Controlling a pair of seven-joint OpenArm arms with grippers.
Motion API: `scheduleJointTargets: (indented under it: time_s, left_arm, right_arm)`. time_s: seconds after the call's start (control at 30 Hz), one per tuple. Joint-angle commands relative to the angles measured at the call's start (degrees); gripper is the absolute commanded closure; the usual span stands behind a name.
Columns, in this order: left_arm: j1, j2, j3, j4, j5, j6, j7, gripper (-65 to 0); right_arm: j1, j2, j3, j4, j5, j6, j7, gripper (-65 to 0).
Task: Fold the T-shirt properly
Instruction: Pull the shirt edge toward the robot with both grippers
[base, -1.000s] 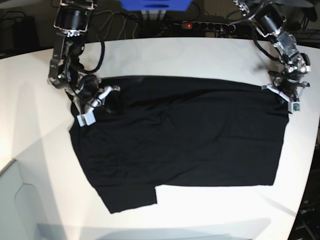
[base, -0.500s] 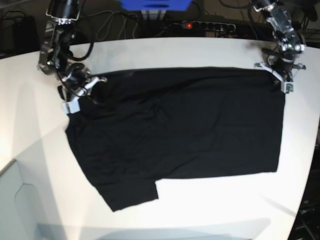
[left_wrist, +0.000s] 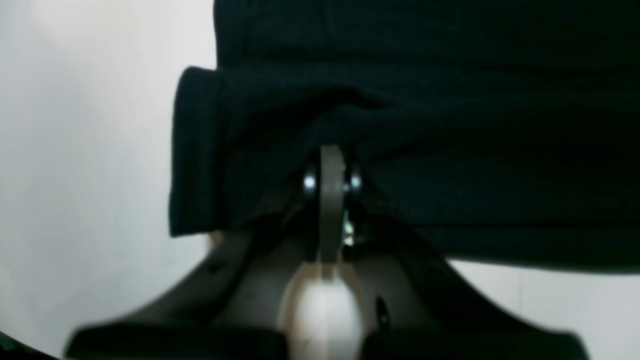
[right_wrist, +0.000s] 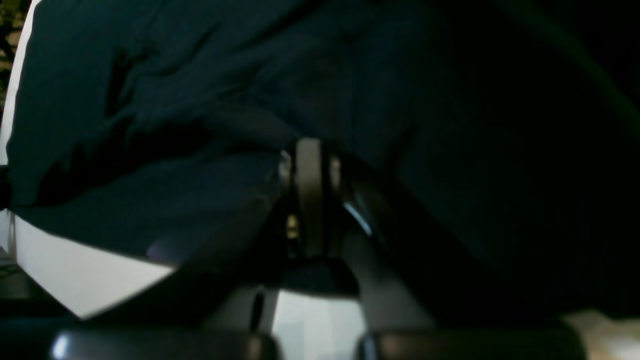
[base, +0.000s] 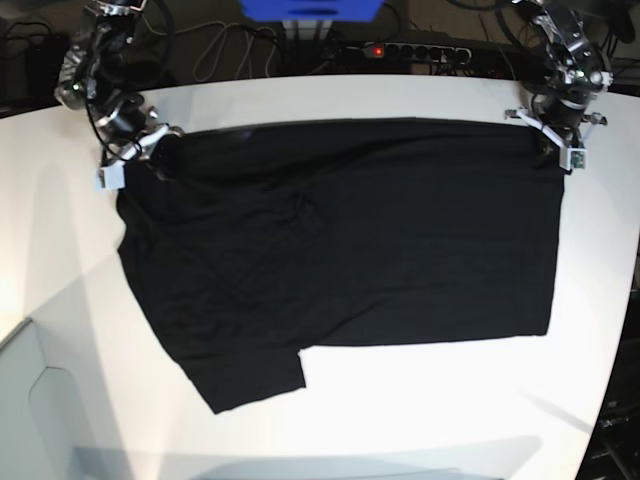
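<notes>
The black T-shirt (base: 340, 250) is lying spread across the white counter (base: 300, 100), while the left end effector (base: 550, 140) and right end effector (base: 140, 150) are pinching its far corners.

I see a white table (base: 330, 420) with a curved far edge; on it the black T-shirt (base: 340, 250) lies spread flat, plain face up, covering most of the middle; its top edge runs close along the far edge, from near the far-left corner to near the far-right corner; a sleeve reaches toward the near-left corner; bare white shows along the near edge and down the left side; in my left wrist view the cloth's corner is pinched in the gripper above the table.
</notes>
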Motion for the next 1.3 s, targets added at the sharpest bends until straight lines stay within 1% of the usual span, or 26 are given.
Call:
scheduleJointTargets:
  time_s: [0.0, 0.2, 0.3, 0.43, 0.53, 0.87, 1.03, 1.27]
  left_arm:
    - [1.2, -0.4, -0.2, -0.1, 1.8, -0.4, 3.2, 0.0]
    - [1.4, -0.4, -0.2, -0.1, 1.8, -0.4, 3.2, 0.0]
    - [2.6, -0.4, 0.1, 0.0, 1.7, -0.4, 3.0, 0.0]
    - [2.7, -0.4, 0.1, 0.0, 1.7, -0.4, 3.0, 0.0]
    - [2.7, -0.3, -0.1, 0.0, 1.7, -0.4, 3.1, 0.0]
    - [5.1, 0.4, 0.3, 0.0, 1.6, -0.9, 3.2, 0.0]
    - [6.4, 1.5, 0.3, 0.0, 1.6, -1.0, 2.9, 0.0]
    - [6.5, 1.5, 0.2, 0.0, 1.6, -1.0, 2.8, 0.0]
  right_arm:
    - [-2.1, 0.7, 0.9, -0.6, -7.3, -1.7, -5.5, 0.0]
    - [-5.1, 0.6, 2.6, -0.5, -7.2, -1.6, -5.5, 0.0]
    - [-7.4, 0.4, 2.6, 2.3, -7.2, -1.6, -5.5, 0.0]
    - [-10.5, -1.7, 2.5, 7.8, -7.3, -1.6, -5.6, 0.0]
    - [-12.1, -2.1, 2.4, 10.2, -7.3, -1.6, -5.8, 0.0]
    - [-10.8, -2.0, 2.4, 10.1, -7.3, -1.6, -5.9, 0.0]
    - [-10.2, -1.8, 2.2, 10.0, -7.3, -1.6, -5.9, 0.0]
    - [-9.4, -1.8, 2.2, 10.2, -7.3, -1.6, -5.9, 0.0]
